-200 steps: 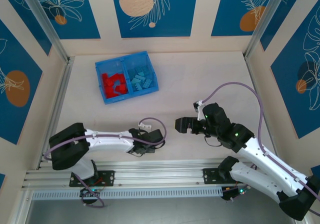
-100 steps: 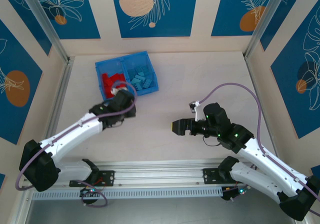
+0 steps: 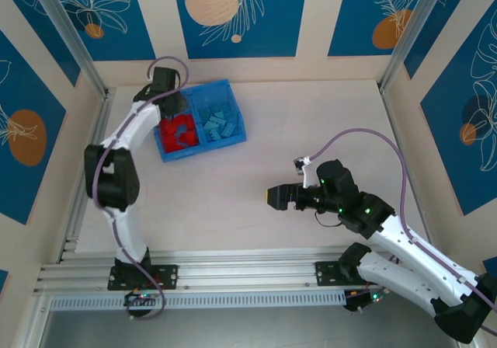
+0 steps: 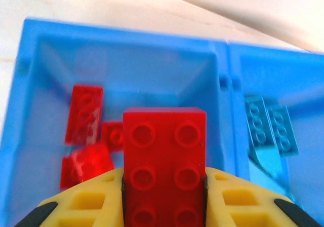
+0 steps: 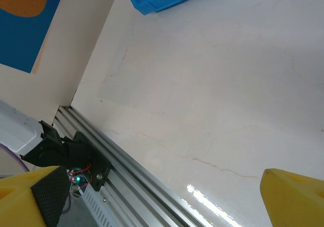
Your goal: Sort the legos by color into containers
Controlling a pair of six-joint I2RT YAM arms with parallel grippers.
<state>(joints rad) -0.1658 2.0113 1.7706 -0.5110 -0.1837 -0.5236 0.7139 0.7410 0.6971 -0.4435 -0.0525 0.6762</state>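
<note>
My left gripper [image 4: 163, 206] pinched a red brick [image 4: 164, 146]; releasing to its right risked it crossing the divider [image 4: 226, 85] onto blue legos [image 4: 266, 128].

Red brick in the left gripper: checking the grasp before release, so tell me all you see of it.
The red brick is glossy plastic, two studs wide, six studs showing, its near end cut off by the frame. The left gripper clamps its long sides between yellow fingers. It hangs above the bin's red-brick compartment.

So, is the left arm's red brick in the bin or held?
Held, not in. The left wrist view shows the red brick clamped between the yellow fingers, above the compartment of red legos.
</note>
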